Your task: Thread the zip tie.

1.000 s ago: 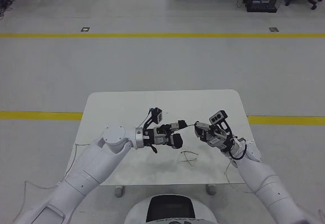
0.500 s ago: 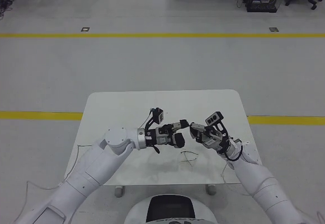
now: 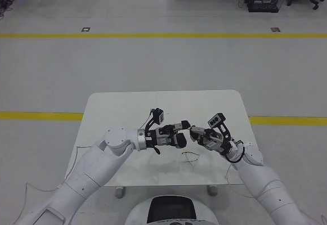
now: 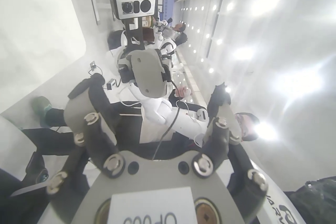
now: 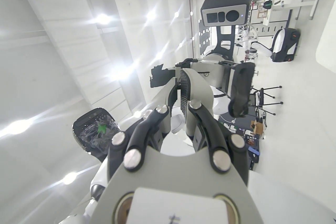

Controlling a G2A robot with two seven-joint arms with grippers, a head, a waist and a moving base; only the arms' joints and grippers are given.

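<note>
Above the table, the left hand is spread wide, and between its fingers sits the right hand, pinched closed; what it grips I cannot tell.

I see my right gripper, fingers pressed together, lined up between the left gripper and its wide-spread black pads.

Robotics lab hall, yellow floor lines, another white robot, ceiling lights
</note>
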